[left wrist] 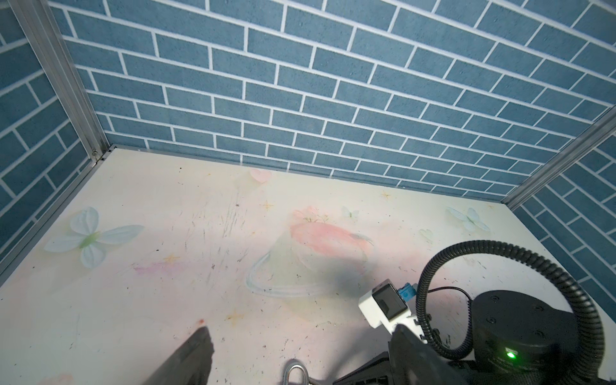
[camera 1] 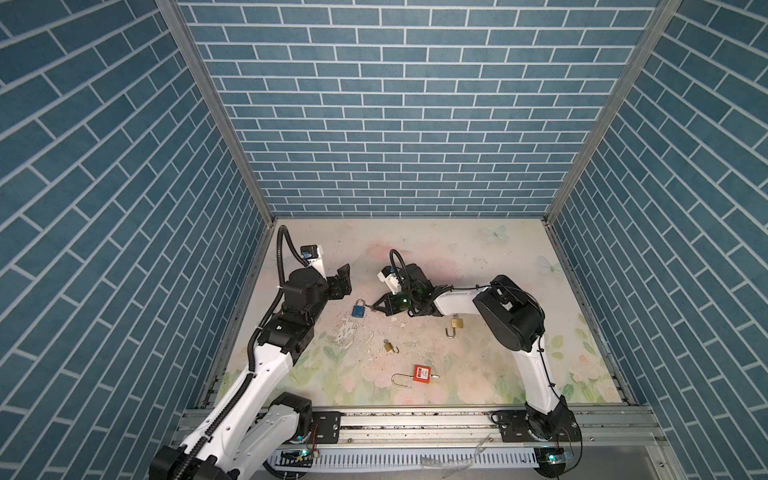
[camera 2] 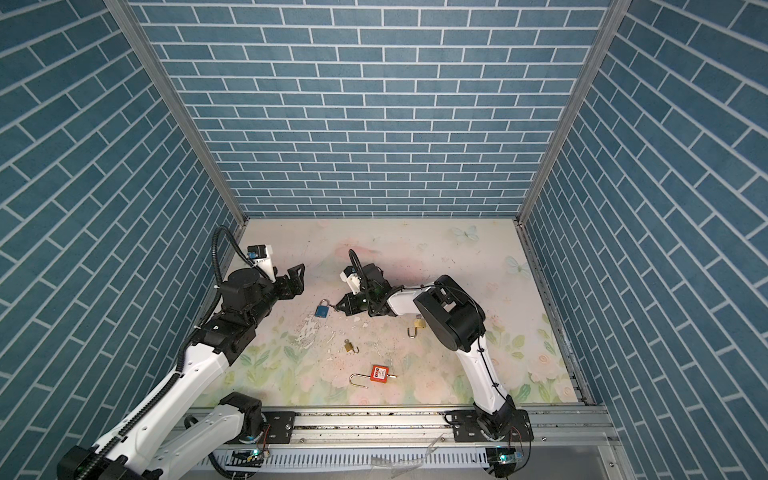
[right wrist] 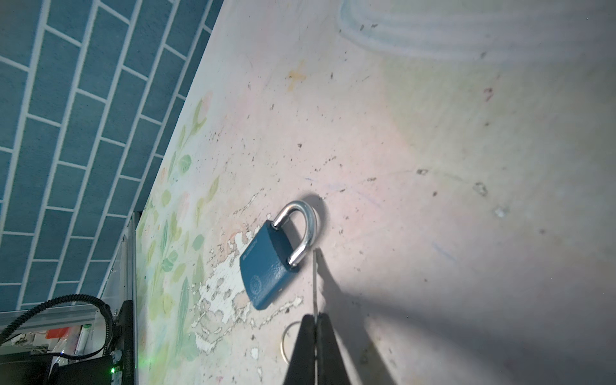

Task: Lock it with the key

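A blue padlock (camera 1: 359,310) (camera 2: 322,310) (right wrist: 268,271) lies flat on the floral table, and both legs of its silver shackle (right wrist: 301,230) sit in the body. My right gripper (camera 1: 375,307) (camera 2: 338,307) (right wrist: 315,318) is shut on a thin silver key (right wrist: 314,283). The key's blade lies alongside the lock, its tip near one shackle leg and outside the lock body. The key ring (right wrist: 286,340) hangs beside the fingers. My left gripper (camera 1: 342,281) (camera 2: 295,281) (left wrist: 300,348) is open and empty, just left of and behind the padlock. Only the shackle's top (left wrist: 295,370) shows in the left wrist view.
Nearer the front lie a small brass padlock (camera 1: 390,346), a larger brass padlock (camera 1: 456,324) by the right forearm, and a red padlock (camera 1: 422,372) with its long shackle open. The table's print (camera 1: 347,332) is peeled near the blue padlock. Blue brick walls enclose three sides.
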`<action>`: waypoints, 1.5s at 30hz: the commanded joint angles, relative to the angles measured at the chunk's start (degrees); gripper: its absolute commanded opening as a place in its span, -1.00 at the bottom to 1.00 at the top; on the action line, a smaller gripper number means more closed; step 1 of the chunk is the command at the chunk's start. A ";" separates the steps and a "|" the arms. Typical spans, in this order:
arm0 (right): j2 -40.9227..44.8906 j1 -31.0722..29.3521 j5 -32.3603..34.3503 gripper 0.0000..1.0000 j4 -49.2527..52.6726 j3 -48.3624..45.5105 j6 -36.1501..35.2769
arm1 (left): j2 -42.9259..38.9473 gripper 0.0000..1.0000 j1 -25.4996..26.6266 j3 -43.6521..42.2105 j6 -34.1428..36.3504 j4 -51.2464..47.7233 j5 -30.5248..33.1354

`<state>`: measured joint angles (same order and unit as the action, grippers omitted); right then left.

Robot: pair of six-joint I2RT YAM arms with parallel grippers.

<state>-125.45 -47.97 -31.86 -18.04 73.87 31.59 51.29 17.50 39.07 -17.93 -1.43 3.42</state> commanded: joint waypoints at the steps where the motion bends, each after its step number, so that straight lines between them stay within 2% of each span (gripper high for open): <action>1: -1.90 -0.59 0.05 -1.00 0.88 1.35 1.72 | -0.78 0.71 0.35 -0.41 0.62 1.11 0.56; 7: -2.60 -0.73 -0.53 -0.90 1.34 2.05 1.78 | -0.62 0.71 0.42 -0.39 0.75 1.25 0.57; 14: -3.42 -0.94 -1.78 -0.63 1.70 3.09 1.55 | -0.33 0.71 0.37 -0.32 0.71 1.25 0.66; 32: -4.29 -1.21 -3.67 -0.59 2.75 4.32 0.24 | -0.44 0.73 0.36 -0.17 0.75 0.85 2.18; 35: -2.52 -0.93 -1.98 -0.55 2.75 3.26 -0.35 | -0.53 0.73 0.35 -0.04 0.01 0.16 3.50; 40: 3.58 1.65 0.45 -0.39 1.02 -0.39 -0.95 | -1.81 0.73 0.21 0.08 -3.23 -1.04 7.51; 45: 11.22 4.29 3.39 -0.28 2.53 -3.29 -5.13 | -2.77 0.73 -0.01 0.20 -3.47 -0.25 6.33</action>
<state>-120.64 -45.19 -31.57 -16.47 71.40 30.39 49.45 17.63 39.07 -20.27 -2.07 8.97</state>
